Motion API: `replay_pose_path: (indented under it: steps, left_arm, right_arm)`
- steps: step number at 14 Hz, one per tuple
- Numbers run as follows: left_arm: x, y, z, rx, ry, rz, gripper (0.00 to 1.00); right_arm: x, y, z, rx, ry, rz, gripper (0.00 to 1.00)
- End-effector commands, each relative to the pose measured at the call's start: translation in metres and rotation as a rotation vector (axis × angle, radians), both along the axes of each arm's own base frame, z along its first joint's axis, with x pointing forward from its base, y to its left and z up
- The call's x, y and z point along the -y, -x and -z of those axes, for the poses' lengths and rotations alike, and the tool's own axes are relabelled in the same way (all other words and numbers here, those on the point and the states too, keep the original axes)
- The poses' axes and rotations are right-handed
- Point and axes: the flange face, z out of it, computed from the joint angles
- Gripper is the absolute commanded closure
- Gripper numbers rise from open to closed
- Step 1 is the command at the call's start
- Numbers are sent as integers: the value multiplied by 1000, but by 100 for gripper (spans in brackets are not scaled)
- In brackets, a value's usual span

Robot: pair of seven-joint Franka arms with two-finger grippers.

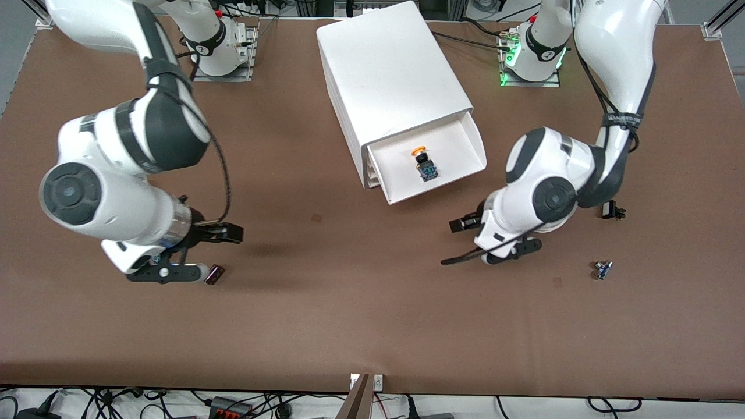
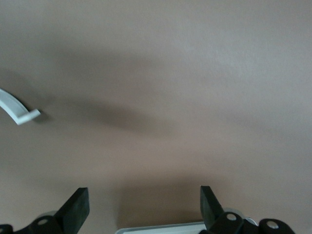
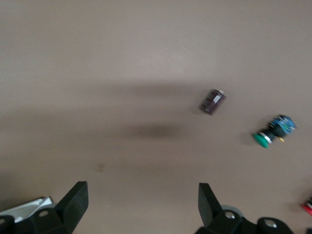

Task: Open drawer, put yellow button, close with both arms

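Note:
The white cabinet [image 1: 390, 70] stands in the middle of the table near the arms' bases. Its top drawer [image 1: 460, 145] is pulled out toward the front camera. The yellow button [image 1: 425, 163] lies on its side inside the drawer. My left gripper [image 1: 492, 235] [image 2: 144, 195] hangs open and empty over bare table, nearer the camera than the drawer and toward the left arm's end. A white corner of the drawer [image 2: 19, 109] shows in the left wrist view. My right gripper [image 1: 192, 253] [image 3: 142, 190] is open and empty over the table at the right arm's end.
A small maroon cylinder [image 1: 214, 274] [image 3: 213, 101] lies beside the right gripper. A green-capped button [image 3: 273, 131] and a bit of something red [image 3: 307, 207] show in the right wrist view. A small bluish part [image 1: 602, 269] and a black part [image 1: 612, 209] lie at the left arm's end.

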Motion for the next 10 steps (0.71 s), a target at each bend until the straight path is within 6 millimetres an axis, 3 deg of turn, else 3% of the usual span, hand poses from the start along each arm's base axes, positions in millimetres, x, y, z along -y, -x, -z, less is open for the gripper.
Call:
replay_pose_path:
  steps: [1, 3, 7, 10]
  left_arm:
    - [27, 45, -7, 15, -57, -14, 0]
    - [49, 61, -13, 10, -63, -40, 0]
    - [84, 104, -12, -26, -70, -25, 0]
    - [101, 127, -6, -56, -75, -12, 0]
  right_arm:
    - [22, 2, -5, -36, 5, 15, 0]
    - [37, 4, -14, -36, 17, 31, 0]
    - [90, 12, -22, -39, 23, 112, 0]
    - [123, 25, -49, 56, 14, 159, 0]
